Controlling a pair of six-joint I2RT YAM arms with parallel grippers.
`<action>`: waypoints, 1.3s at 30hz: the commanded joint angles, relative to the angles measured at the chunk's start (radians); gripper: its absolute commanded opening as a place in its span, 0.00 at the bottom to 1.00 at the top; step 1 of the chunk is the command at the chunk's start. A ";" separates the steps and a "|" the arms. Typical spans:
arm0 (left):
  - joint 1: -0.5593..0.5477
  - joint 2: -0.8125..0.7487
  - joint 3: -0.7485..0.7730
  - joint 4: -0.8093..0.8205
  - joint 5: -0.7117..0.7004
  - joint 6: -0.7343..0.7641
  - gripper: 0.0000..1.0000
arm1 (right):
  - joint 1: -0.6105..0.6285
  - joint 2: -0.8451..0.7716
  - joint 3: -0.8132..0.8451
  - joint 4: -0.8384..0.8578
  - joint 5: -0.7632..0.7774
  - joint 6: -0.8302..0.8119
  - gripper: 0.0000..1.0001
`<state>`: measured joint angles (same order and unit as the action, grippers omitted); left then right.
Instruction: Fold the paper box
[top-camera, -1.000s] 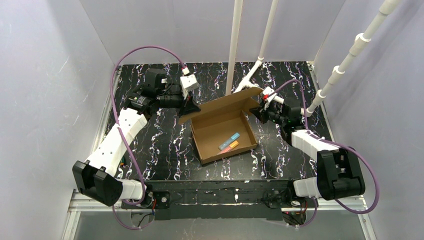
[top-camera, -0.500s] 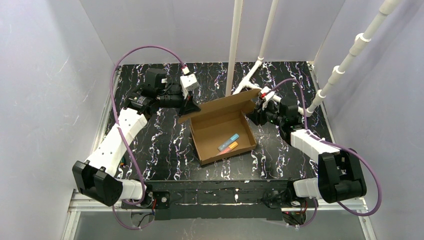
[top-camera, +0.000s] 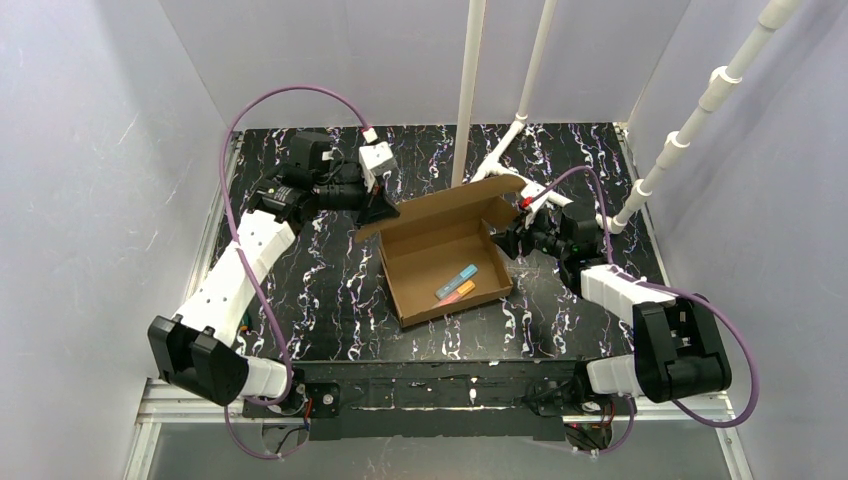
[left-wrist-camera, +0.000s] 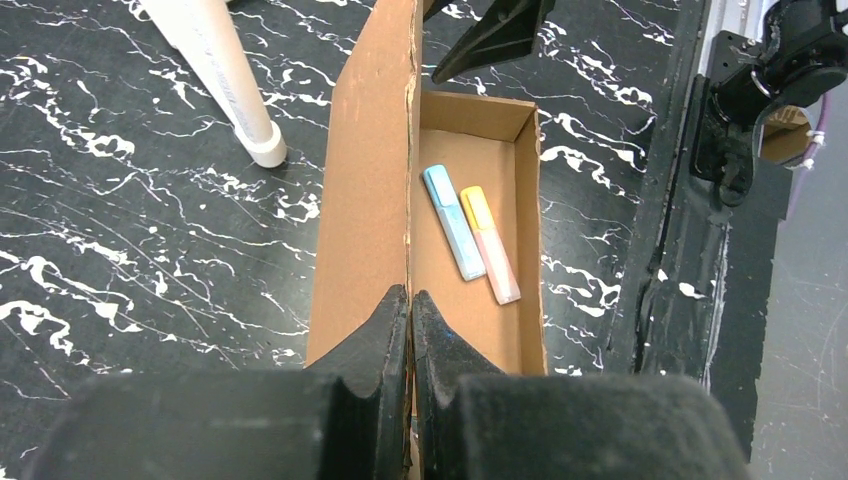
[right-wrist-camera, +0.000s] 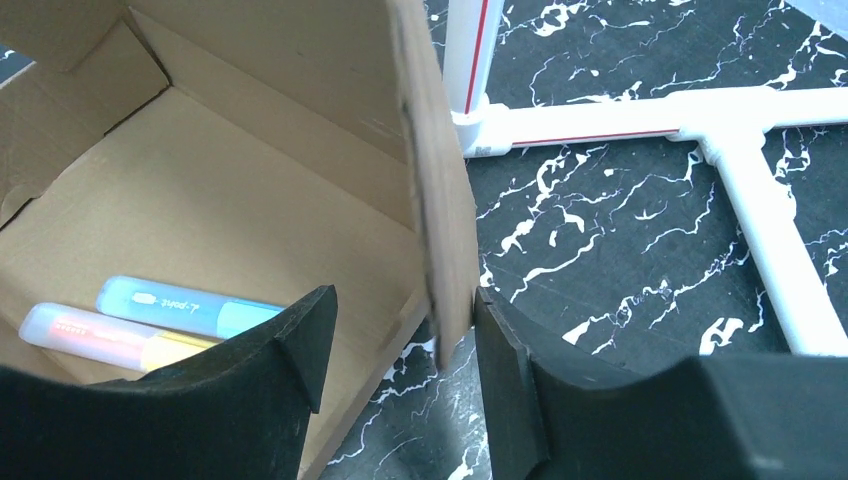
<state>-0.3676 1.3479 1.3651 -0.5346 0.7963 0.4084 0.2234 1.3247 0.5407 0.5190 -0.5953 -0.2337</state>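
Observation:
The paper box is a brown cardboard tray in the middle of the table, with its back lid flap standing up. A blue highlighter and a yellow-pink one lie inside. My left gripper is shut on the flap's left end; in the left wrist view the fingertips pinch the flap's edge. My right gripper is open at the flap's right end. In the right wrist view its gripper straddles the flap, which stands close against the right finger.
White pipes rise behind the box, and a pipe tee lies flat on the black marbled table just right of the flap. Another pipe foot stands beside the flap. Pale walls enclose the table on three sides.
My right gripper has opened, let go of the flap's right end and drawn slightly toward the near side. The left gripper keeps its hold and has shifted a little toward the back.

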 joint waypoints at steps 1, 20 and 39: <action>0.021 0.016 0.043 -0.030 -0.014 0.003 0.00 | -0.005 0.020 0.001 0.113 -0.024 0.008 0.62; 0.048 0.070 0.086 -0.042 0.006 -0.045 0.00 | -0.006 0.151 0.064 0.232 -0.043 0.015 0.34; 0.051 0.075 0.077 -0.039 0.013 -0.051 0.00 | 0.018 0.116 0.117 0.160 -0.026 0.147 0.01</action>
<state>-0.3218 1.4158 1.4353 -0.5358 0.8196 0.3553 0.2134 1.4742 0.5858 0.6670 -0.5888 -0.1688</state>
